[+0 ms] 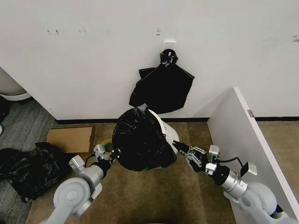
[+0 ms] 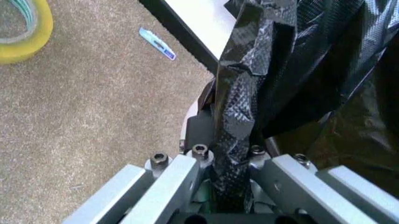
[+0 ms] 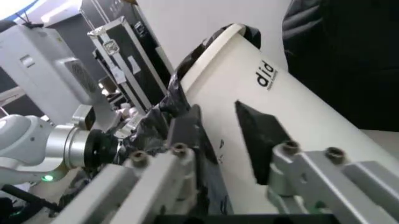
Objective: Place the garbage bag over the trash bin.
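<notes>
The garbage bag [image 1: 140, 140] drapes over the tilted trash bin [image 1: 167, 130] on the carpet. The left pincer [image 1: 114, 154] clamps a fold of the bag; the right pincer [image 1: 180, 148] is slightly open against the bin's side.

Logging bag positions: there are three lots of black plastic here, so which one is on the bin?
The garbage bag draped over the trash bin, pinched by the left pincer; the hanging bunch is on the wall, the heap on the floor.

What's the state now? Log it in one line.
left gripper: shut on garbage bag | right gripper: open at trash bin | bag partly on
</notes>
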`<state>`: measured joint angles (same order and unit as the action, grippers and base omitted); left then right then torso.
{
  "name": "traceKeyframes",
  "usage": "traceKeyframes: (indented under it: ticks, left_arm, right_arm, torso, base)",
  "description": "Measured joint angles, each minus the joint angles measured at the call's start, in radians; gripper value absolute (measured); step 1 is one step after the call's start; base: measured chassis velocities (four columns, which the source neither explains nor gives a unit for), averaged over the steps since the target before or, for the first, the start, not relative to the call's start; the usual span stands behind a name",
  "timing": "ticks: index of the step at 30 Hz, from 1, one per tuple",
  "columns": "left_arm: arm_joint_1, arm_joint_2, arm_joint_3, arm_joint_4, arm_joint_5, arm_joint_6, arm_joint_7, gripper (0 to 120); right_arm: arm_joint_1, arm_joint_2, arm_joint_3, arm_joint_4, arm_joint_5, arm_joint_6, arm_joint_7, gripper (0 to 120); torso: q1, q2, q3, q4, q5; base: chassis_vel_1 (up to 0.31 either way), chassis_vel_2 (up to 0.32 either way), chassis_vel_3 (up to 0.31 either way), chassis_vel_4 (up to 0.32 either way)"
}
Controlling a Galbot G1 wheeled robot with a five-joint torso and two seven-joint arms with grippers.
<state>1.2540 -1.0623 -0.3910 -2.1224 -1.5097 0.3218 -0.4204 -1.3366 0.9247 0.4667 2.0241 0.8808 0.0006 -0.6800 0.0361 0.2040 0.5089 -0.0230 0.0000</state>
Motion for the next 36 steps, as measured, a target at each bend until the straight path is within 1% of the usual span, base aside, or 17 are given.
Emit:
traceKeyframes:
  ticks: [1, 4, 6, 9, 10, 12, 13, 14, 19, 21, 24, 25, 26, 27, 36]
  left_arm:
    - [0.0, 0.0, 0.001, 0.0, 0.0, 0.0, 0.0, 0]
    - [-0.001, -0.001, 0.004, -0.003, 0.0, 0.0, 0.0, 0]
    - [-0.002, -0.001, 0.004, -0.003, 0.0, 0.0, 0.0, 0]
    - [-0.002, -0.001, 0.005, -0.003, 0.0, 0.0, 0.0, 0]
    - [-0.002, -0.001, 0.005, -0.003, 0.0, 0.0, 0.0, 0]
    - [-0.001, -0.002, 0.005, -0.003, 0.001, 0.0, 0.0, 0]
    - [-0.001, -0.002, 0.005, -0.003, 0.001, 0.0, 0.0, 0]
    - [-0.001, -0.003, 0.005, -0.003, 0.001, 0.0, 0.0, 0]
    - [0.0, -0.004, 0.006, -0.003, 0.003, 0.0, 0.0, 0]
    - [0.0, -0.004, 0.006, -0.003, 0.003, 0.0, 0.0, 0]
    - [0.0, -0.004, 0.006, -0.003, 0.004, 0.0, 0.0, 0]
    - [0.0, -0.005, 0.006, -0.003, 0.004, 0.0, 0.0, 0]
    - [-0.001, -0.005, 0.007, -0.003, 0.004, 0.0, 0.0, 0]
    - [0.0, -0.006, 0.007, -0.004, 0.004, 0.0, 0.0, 0]
    - [0.0, -0.006, 0.007, -0.009, 0.005, 0.0, 0.0, 0]
  right_arm:
    - [0.001, -0.001, 0.0, 0.0, 0.0, 0.0, -0.001, 26]
    - [0.01, -0.002, -0.008, -0.002, -0.003, -0.002, -0.002, 43]
    - [0.011, -0.003, -0.009, -0.003, -0.003, -0.003, -0.003, 45]
    - [0.014, -0.005, -0.017, -0.003, 0.004, -0.008, -0.015, 57]
    - [0.014, -0.006, -0.02, -0.003, 0.012, -0.01, -0.021, 58]
    - [0.017, -0.006, -0.023, -0.004, 0.016, -0.011, -0.034, 50]
    - [0.017, -0.006, -0.023, -0.004, 0.016, -0.011, -0.034, 50]
    - [0.018, -0.006, -0.024, -0.006, 0.015, -0.011, -0.04, 47]
    - [0.026, -0.007, -0.03, -0.014, 0.017, -0.012, -0.048, 25]
    - [0.026, -0.007, -0.03, -0.014, 0.017, -0.012, -0.049, 23]
    - [0.03, -0.008, -0.037, -0.017, 0.009, -0.012, -0.056, 8]
    - [0.031, -0.008, -0.037, -0.017, 0.008, -0.012, -0.056, 8]
    - [0.032, -0.008, -0.039, -0.018, 0.005, -0.012, -0.056, 3]
    - [0.033, -0.008, -0.04, -0.018, 0.002, -0.012, -0.057, 0]
    - [0.034, -0.005, -0.044, -0.013, 0.001, -0.009, -0.048, 0]
  torso:
    - [0.0, 0.0, 0.0, 0.0, 0.0]
    - [0.0, 0.0, 0.0, 0.0001, 0.0]
    - [0.0, 0.0, 0.0, 0.0, 0.0]
    - [0.0, 0.0, 0.0, 0.0, 0.0]
    - [0.0, 0.0, 0.0, 0.0, 0.0]
    - [0.0, 0.0, 0.0, 0.0, 0.0]
    - [0.0, 0.0, 0.0, 0.0, 0.0]
    - [0.0, 0.0, 0.0, 0.0, -0.0001]
    - [0.0, 0.0, 0.0, 0.0, -0.0001]
    - [0.0, 0.0, 0.0, 0.0, -0.0001]
    - [0.0, 0.0, 0.0, 0.0, 0.0]
    - [0.0, 0.0, 0.0, 0.0, 0.0]
    - [0.0, 0.0, 0.0, 0.0, -0.0001]
    - [0.0, 0.0, 0.0, 0.0, 0.0]
    - [0.0, 0.0, 0.0, 0.0, 0.0]
  base:
    - [0.0, 0.0, 0.0, 0.0]
    - [0.0, 0.0, 0.0, 0.0]
    - [0.0, 0.0, 0.0, 0.0]
    - [0.0, 0.0, 0.0, 0.0]
    - [0.0, 0.0, 0.0, 0.0]
    - [0.0, 0.0, 0.0, 0.0]
    - [0.0, 0.0, 0.0, 0.0]
    - [0.0, 0.0, 0.0, 0.0]
    - [0.0, 0.0, 0.0, 0.0]
    - [0.0, 0.0, 0.0, 0.0]
    - [0.0, 0.0, 0.0, 0.0]
    - [0.0, 0.0, 0.0, 0.0]
    - [0.0, 0.0, 0.0, 0.0]
    - [0.0, 0.0, 0.0, 0.0]
    - [0.0, 0.0, 0.0, 0.0]
